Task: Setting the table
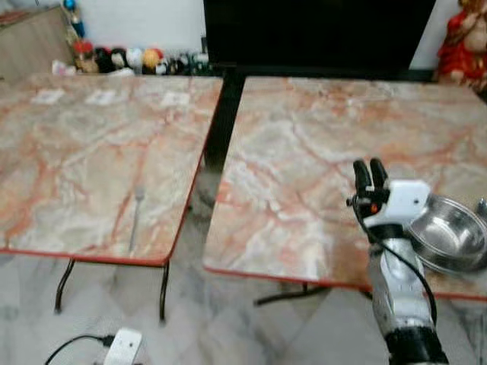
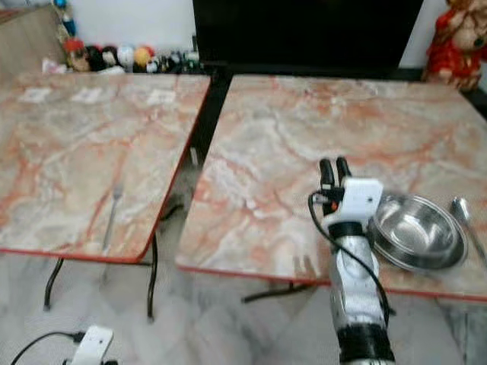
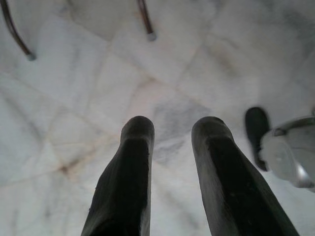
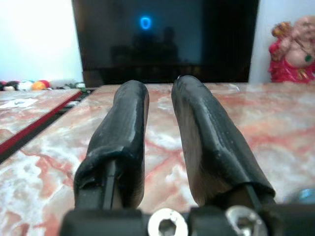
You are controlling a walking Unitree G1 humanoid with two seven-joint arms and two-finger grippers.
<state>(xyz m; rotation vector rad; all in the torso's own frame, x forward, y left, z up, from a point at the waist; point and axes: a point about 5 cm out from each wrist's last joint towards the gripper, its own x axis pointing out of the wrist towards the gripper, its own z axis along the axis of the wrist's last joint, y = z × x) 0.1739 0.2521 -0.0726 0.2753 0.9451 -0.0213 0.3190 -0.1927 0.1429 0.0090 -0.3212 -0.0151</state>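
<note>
I have two marble-patterned tables in front of me, side by side with a dark gap between them: the left table [image 1: 84,152] and the right table [image 1: 342,167], both edged in red and standing on a pale tiled floor [image 3: 74,123]. Behind them is a big black screen [image 1: 312,34] against the wall, with a red figurine [image 1: 463,42] at its right and a row of small coloured trinkets [image 1: 129,59] at its left.

My right arm reaches up over the near edge of the right table, and the right gripper [image 1: 369,176] points away from me above the marble; from its wrist camera I see the two fingers [image 4: 123,132] close together with only a slim gap, gripping nothing.

Just to the right of that wrist sits a steel bowl [image 2: 417,230] on the table, near the front edge. Beyond the bowl lies what I take to be a spoon [image 2: 466,220], though the blur makes it hard to be sure.

A fork [image 1: 137,217] lies alone on the left table, near its front right corner.

My left gripper [image 3: 170,172] hangs low over the floor, fingers a little apart and empty.
</note>
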